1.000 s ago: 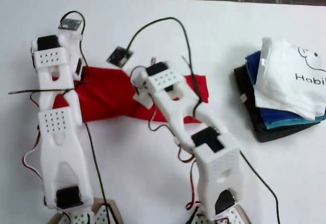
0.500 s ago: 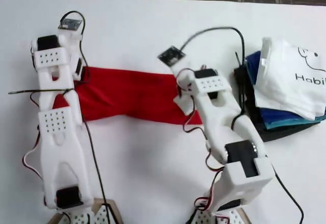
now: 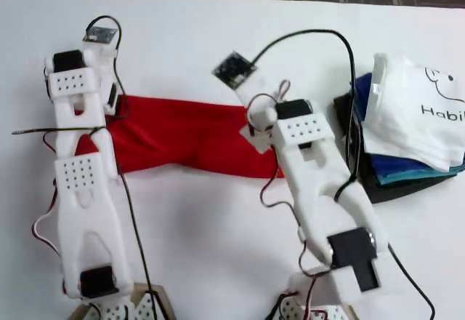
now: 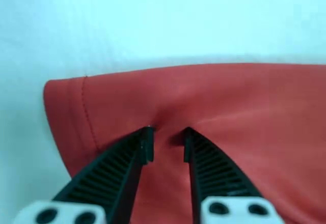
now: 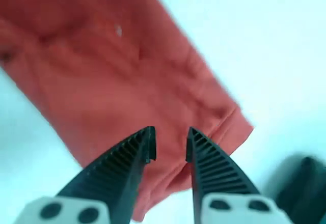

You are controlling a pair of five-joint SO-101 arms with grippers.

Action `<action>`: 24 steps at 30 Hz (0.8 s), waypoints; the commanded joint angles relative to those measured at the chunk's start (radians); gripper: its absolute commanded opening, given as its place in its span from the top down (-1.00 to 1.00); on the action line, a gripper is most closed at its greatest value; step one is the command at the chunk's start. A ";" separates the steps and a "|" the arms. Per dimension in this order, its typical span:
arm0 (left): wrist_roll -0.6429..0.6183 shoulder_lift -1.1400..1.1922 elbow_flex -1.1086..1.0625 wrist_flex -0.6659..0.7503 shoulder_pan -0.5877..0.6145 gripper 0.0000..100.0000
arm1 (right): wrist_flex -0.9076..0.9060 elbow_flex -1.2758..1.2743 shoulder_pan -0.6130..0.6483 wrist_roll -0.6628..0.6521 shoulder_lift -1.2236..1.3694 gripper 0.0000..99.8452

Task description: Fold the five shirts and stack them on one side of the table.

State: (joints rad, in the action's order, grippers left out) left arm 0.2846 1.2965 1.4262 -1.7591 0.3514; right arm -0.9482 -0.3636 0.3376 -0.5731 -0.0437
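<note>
A red shirt [image 3: 182, 134] lies as a long strip across the middle of the white table [image 3: 218, 233]. Over its left end is the left arm [image 3: 73, 87]. In the left wrist view my left gripper [image 4: 167, 142] is narrowly open at the red shirt [image 4: 229, 102] close to its hemmed end. The right arm [image 3: 298, 134] stands over the strip's right end. My right gripper [image 5: 169, 145] hovers above the red shirt [image 5: 102, 56], narrowly open, with nothing between its fingers. A stack of folded shirts [image 3: 407, 131] sits at the right side.
The stack has a white shirt [image 3: 414, 102] on top, blue ones under it and a black one [image 3: 356, 153] at the bottom, whose dark corner [image 5: 303, 183] lies just beyond the strip's right end. Cables trail from both arms over the table. Bare table lies in front of the strip.
The right arm swung right over the red shirt toward the stack, while the shirt stayed in place as a long strip. The left arm stayed put.
</note>
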 commanded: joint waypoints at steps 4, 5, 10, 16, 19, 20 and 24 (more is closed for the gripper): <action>-0.034 0.002 0.007 0.011 -0.008 0.73 | 0.274 -0.118 -0.005 0.149 0.005 0.77; -0.052 -0.006 0.008 0.011 -0.008 0.73 | 0.337 -0.157 -0.005 0.170 0.025 0.77; -0.071 -0.086 0.127 -0.029 0.000 0.73 | 0.556 -0.284 -0.002 0.269 0.097 0.77; -0.015 -0.227 -0.012 -0.029 0.086 0.63 | 0.567 -0.295 -0.002 0.270 0.079 0.77; 0.020 -0.304 -0.177 -0.029 0.150 0.55 | 0.573 -0.295 -0.004 0.270 0.079 0.77; 0.041 -0.324 -0.236 -0.029 0.167 0.55 | 0.573 -0.295 -0.004 0.270 0.079 0.77; 0.132 -0.390 -0.472 -0.026 0.212 0.55 | 0.573 -0.295 -0.004 0.270 0.079 0.77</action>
State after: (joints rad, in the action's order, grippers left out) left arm 0.3583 1.0203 1.0840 -1.7699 0.5340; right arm -0.3928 -0.6628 0.3376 -0.3092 0.0545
